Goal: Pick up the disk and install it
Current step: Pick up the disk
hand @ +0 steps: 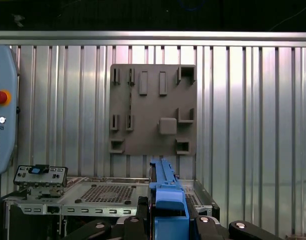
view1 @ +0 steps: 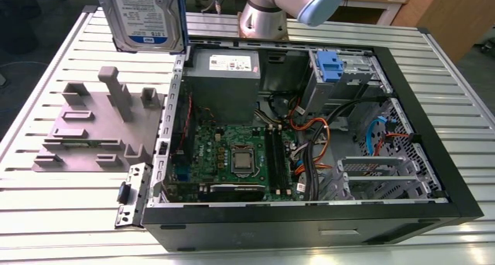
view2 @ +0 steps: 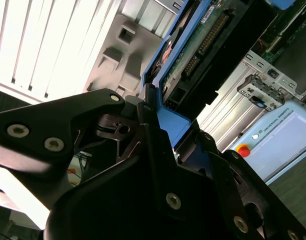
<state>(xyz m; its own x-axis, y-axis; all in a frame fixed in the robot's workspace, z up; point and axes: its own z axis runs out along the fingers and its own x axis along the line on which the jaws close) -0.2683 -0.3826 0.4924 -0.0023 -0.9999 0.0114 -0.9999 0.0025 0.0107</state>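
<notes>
Hanging high at the exterior view's far left, the disk (view1: 147, 15) is standing on edge with its label facing that camera. It is sitting over the far left corner of the open case (view1: 309, 227) and touching neither the case nor the table (view1: 54, 218). The jaws are pinching it. In both wrist views they are pressing in from either side of its blue rail (hand: 168, 197), with the disk's green board (view2: 203, 42) showing beyond in the second. The grey holder (view1: 85, 137) is lying on the table left of the case, well below the disk.

The disk is looking like a stiff metal slab — probably dense for its size, so it is likely pulling at a grip taken near one end. Its bare sides are likely slick, while the plastic rails are giving some bite, though they may be flexing a little under load. The exposed board and its connector are the fragile parts. The safest hold, I judge, is across the narrow railed sides — never on the board face — and firm enough to stop it from swinging.
</notes>
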